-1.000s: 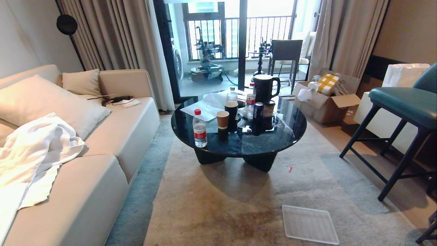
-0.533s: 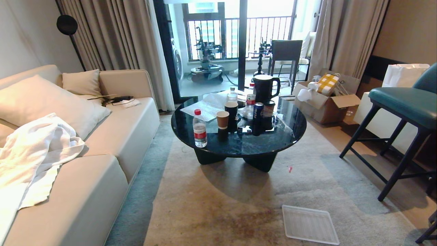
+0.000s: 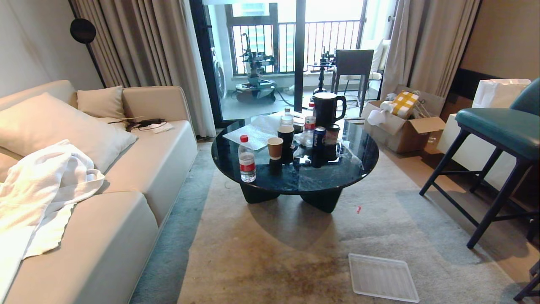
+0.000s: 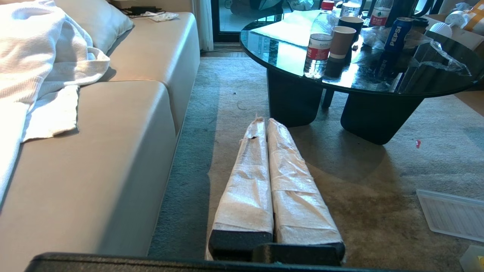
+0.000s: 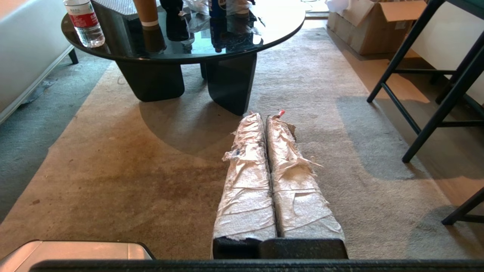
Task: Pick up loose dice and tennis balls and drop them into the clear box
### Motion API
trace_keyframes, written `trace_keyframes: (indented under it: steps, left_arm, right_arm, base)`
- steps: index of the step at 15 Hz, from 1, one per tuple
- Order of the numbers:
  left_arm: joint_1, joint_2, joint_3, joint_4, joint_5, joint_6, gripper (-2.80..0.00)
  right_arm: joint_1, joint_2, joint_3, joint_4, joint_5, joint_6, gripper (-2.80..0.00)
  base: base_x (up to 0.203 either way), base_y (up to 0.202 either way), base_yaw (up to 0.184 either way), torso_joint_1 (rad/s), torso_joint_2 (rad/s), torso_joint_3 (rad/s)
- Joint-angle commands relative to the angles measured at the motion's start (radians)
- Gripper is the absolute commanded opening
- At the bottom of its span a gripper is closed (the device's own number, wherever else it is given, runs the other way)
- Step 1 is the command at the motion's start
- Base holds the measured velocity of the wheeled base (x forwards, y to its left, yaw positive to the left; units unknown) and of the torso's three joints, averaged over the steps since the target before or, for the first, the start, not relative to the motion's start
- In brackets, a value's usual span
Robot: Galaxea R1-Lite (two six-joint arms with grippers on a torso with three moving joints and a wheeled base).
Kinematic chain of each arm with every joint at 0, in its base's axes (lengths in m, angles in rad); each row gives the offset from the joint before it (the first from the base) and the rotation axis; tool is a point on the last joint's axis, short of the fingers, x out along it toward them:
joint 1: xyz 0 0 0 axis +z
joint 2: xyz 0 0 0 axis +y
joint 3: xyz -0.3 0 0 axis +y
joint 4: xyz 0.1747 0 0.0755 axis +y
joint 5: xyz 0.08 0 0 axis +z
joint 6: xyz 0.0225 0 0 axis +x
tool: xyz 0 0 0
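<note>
Both tools are closed on nothing. Seen from the left wrist, the left tool (image 4: pixel 264 122) has its two cloth-wrapped fingers (image 4: pixel 249 177) pressed together along their length, held above the rug (image 4: pixel 378 196) and pointing toward the base of the round black worktop (image 4: pixel 287 64). Seen from the right wrist, the right tool (image 5: pixel 266 115) is the same: wrapped fingers (image 5: pixel 298 189) touching side by side, nothing between them, over the rug and aimed at the worktop's legs. Neither arm shows in the head view.

No loose dice or tennis ball can be seen in any view, but a corner of the clear box, with something yellow in it, shows at the lower right edge of the left wrist view. The only other related item is a flat ribbed translucent lid (image 3: pixel 382 277) lying on the rug at the robot's right, well apart from the worktop; its corner also shows from the left wrist.

On the worktop stand a water bottle (image 3: pixel 247 159) with a red cap, a brown paper cup (image 3: pixel 275 148) just beside it, a blue can (image 3: pixel 319 137), a black jug (image 3: pixel 327 109) farther back, and some white paper (image 3: pixel 253 131).

A beige sofa (image 3: pixel 139 177) runs along the robot's left, with a white towel (image 3: pixel 42 185) draped over its near seat and cushions behind. At the right are a green stool (image 3: pixel 502 126) on dark legs and an open cardboard box (image 3: pixel 400 126) near the curtains. A small red scrap (image 3: pixel 358 209) lies on the rug near the worktop's base.
</note>
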Motion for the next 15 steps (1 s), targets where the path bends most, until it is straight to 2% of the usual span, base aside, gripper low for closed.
trace_keyframes:
  steps: [1, 15]
  left_arm:
    - [0.0, 0.0, 0.0, 0.0, 0.0, 0.0, -2.8]
    - [0.0, 0.0, 0.0, 0.0, 0.0, 0.0, -2.8]
  right_arm:
    - [0.0, 0.0, 0.0, 0.001, -0.001, -0.001, -2.8]
    - [0.0, 0.0, 0.0, 0.001, -0.001, 0.001, -2.8]
  base:
    - [0.0, 0.0, 0.0, 0.0, 0.0, 0.0]
    - [0.0, 0.0, 0.0, 0.0, 0.0, 0.0]
